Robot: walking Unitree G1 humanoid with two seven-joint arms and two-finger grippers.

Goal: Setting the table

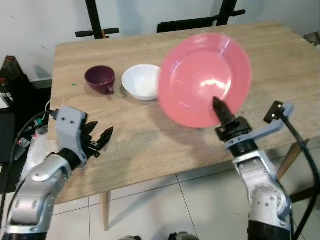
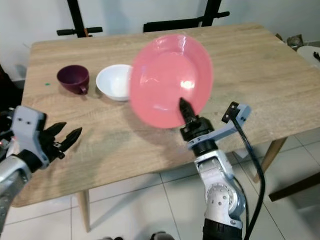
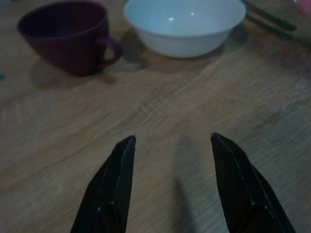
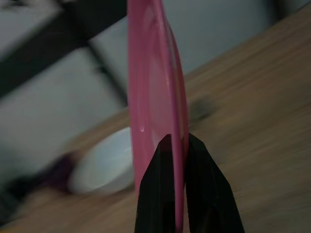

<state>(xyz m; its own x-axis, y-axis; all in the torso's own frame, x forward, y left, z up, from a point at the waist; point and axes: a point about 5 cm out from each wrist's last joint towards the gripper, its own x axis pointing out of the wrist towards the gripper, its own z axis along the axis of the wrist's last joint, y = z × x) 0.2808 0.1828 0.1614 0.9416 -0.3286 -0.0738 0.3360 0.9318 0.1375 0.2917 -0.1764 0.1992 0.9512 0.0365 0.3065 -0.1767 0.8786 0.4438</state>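
1. Left eye view: the right gripper (image 1: 218, 106) is pinched onto the near rim of a round pink plastic plate (image 1: 205, 79) and holds it up off the light wooden table (image 1: 150, 125), tilted so its face turns toward the camera. The plate is slightly blurred. Beside it on the tabletop a small white bowl (image 1: 141, 81) stands upright, and just beyond that, toward the robot's left, a dark purple cup with a handle (image 1: 100, 79). The left gripper (image 1: 100, 139) hovers over the near left edge of the table, its fingers parted and holding nothing.

2. Right eye view: the same layout. The plate is clear of the wood, its shadow falling on the table beneath. The cup and bowl stand close together, not touching as far as can be seen. I judge the setting part done: cup and bowl are placed, the plate has yet to be laid flat, and cutlery lies beside the bowl.

3. Left wrist view: the two black fingers (image 3: 114, 183) stand well apart above bare wood grain, pointing toward the cup and bowl.

4. Right wrist view: the plate appears edge-on, its thin rim clamped between the two closed fingers (image 4: 163, 189), with the bowl blurred behind.

5. Surface and room: the table is pale, grained wood on slim legs, over a light tiled floor (image 1: 165, 205). A white wall (image 1: 50, 20) and black stand frames (image 1: 95, 20) lie behind it.
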